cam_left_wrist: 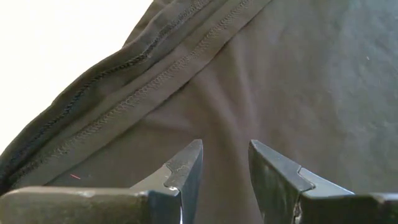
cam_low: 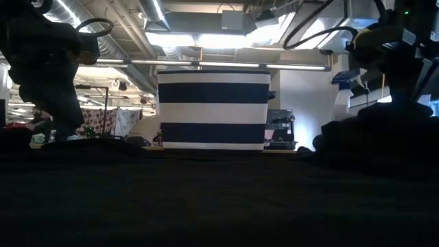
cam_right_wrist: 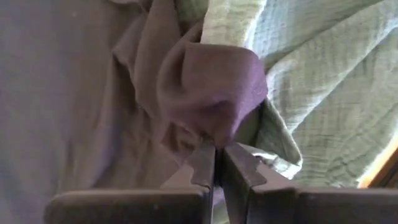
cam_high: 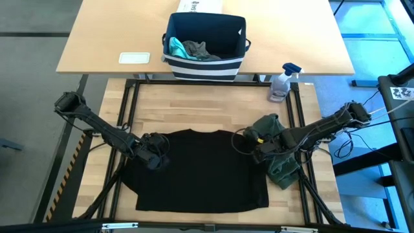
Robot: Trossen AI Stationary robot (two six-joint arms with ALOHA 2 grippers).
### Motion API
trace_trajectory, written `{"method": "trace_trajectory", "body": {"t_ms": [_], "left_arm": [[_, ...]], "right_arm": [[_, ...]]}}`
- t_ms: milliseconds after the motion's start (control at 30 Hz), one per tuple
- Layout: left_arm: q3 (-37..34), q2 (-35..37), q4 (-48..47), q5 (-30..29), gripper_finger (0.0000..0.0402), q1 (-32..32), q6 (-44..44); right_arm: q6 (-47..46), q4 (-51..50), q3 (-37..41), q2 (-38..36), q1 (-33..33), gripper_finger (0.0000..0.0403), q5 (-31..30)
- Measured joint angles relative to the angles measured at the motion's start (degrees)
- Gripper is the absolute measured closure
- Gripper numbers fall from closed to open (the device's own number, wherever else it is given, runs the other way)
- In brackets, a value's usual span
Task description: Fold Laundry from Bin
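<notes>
A big black soft cotton T-shirt (cam_high: 197,169) lay spread flat on the pale wooden table (cam_high: 194,110). Its bottom hem ran close to the table's near edge.

The left tool (cam_high: 155,158) hovered above the shirt near its left shoulder. In the left wrist view its two dark fingers (cam_left_wrist: 186,171) were spread a little, with black cloth under the gap, and a stitched hem (cam_left_wrist: 124,87) ran just past them. Nothing was pinched between them.

The right tool (cam_high: 259,150) was at the shirt's right sleeve edge. Its fingers (cam_right_wrist: 205,165) were pressed together on a small bunched fold of the shirt's dark cloth (cam_right_wrist: 211,87). Right beside that fold, touching it, lay a crumpled olive-green crinkly cloth (cam_high: 277,145). It sat on the table just to the right of the shirt.

Beyond the shirt's collar there was a wide strip of bare wood with room to move. A clear spray bottle with a blue top (cam_high: 282,83) stood at the far right of that strip.

Farther back, on a second light table, stood the navy-blue cloth bin with white stripes round its base (cam_high: 206,45). Inside it were a teal cloth (cam_high: 174,46) and a grey cloth (cam_high: 199,50). A flat white card (cam_high: 134,58) lay to the left of the bin, well apart from it.
</notes>
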State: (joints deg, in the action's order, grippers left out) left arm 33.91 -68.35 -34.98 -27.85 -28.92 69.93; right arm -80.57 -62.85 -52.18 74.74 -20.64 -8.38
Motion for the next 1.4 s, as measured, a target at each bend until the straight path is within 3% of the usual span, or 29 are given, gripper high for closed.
{"method": "trace_trajectory", "body": {"t_ms": [267,533,767,1067,1400], "left_arm": [[0.0,-0.01,-0.09,0.31,0.0276,0.01,-0.04],[0.0,0.53,-0.36,0.97,0.0276,0.51,-2.69],[0.0,5.45,-0.37,1.54,0.0272,0.51,-4.23],[0.0,13.8,2.81,3.46,0.0232,3.23,-9.96],[0.02,17.83,22.67,4.6,0.023,3.57,-31.78]], "right_arm": [[0.02,-0.31,0.0,0.13,0.02,0.0351,-0.03],[0.18,-5.05,-0.99,0.11,0.04,0.0241,-0.55],[5.1,-12.83,-10.33,-0.39,0.02,0.0175,-4.1],[15.66,-13.27,-22.08,-0.46,0.04,0.0166,-12.88],[26.07,-2.19,-22.36,0.2,0.02,0.0166,-13.05]]}}
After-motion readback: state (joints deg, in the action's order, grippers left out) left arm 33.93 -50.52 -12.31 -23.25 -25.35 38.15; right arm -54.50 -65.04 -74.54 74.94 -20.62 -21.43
